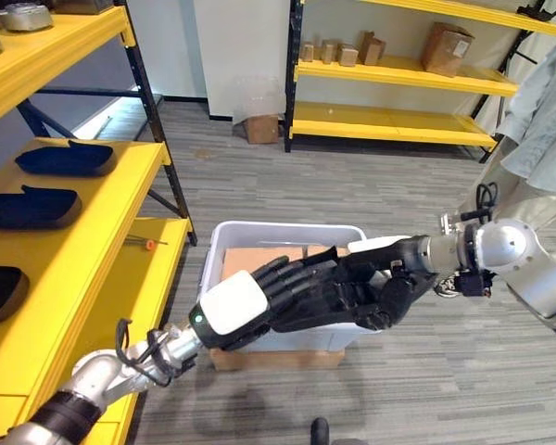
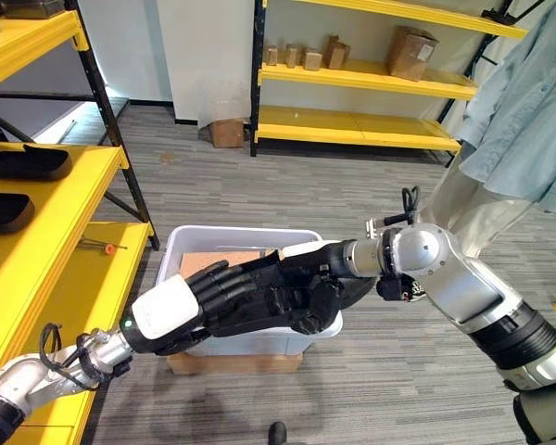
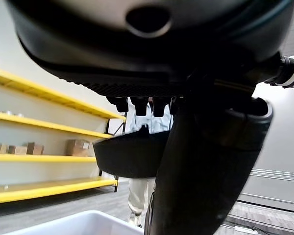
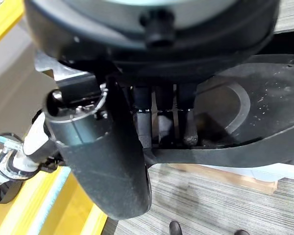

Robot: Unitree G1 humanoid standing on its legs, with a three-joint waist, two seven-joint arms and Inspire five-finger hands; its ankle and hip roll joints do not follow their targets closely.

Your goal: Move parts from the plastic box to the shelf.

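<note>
One hand holds one black part point(image 1: 352, 292) above the white box point(image 1: 218, 243): my right hand point(image 1: 394, 273) curls round it, my left hand is open beside it.

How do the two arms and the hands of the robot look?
Both arms are silver-grey metal with rounded joints and black bands. The left hand is dark, with a white cover plate on its back. The right hand is dark too. Thin black cables loop at each wrist.
</note>
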